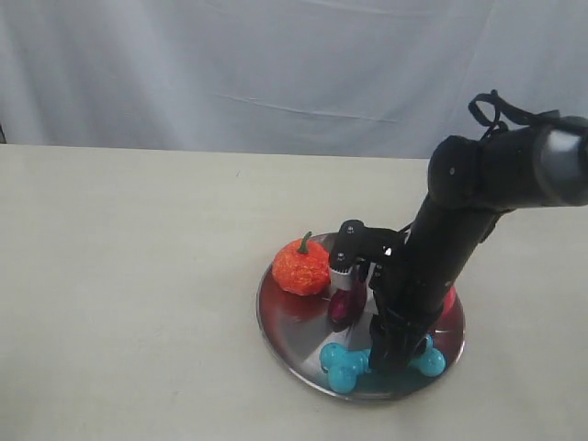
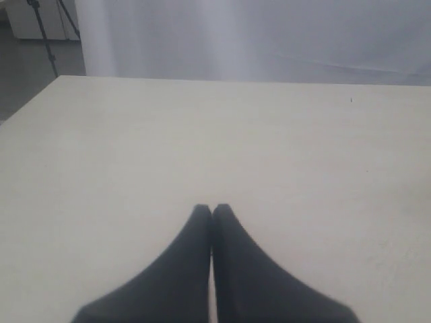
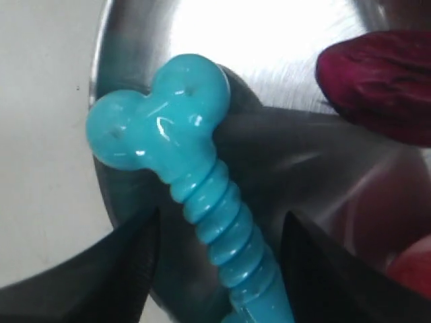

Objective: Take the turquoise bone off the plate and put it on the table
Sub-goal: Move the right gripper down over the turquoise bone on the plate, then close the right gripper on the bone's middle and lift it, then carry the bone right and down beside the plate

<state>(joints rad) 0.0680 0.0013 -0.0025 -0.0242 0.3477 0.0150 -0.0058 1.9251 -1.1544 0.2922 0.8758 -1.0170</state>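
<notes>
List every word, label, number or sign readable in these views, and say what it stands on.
None can be read.
The turquoise bone, the plate, the table and the orange toy pumpkin bear no print.
A small white patch on the right arm is too small to tell whether it carries text.

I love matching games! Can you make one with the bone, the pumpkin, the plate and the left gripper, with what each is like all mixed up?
1 turquoise bone
2 toy pumpkin
3 plate
4 left gripper

A shut, over the table
B shiny silver
C inside the open right gripper
D orange

Pairs: 1-C, 2-D, 3-B, 4-A
</notes>
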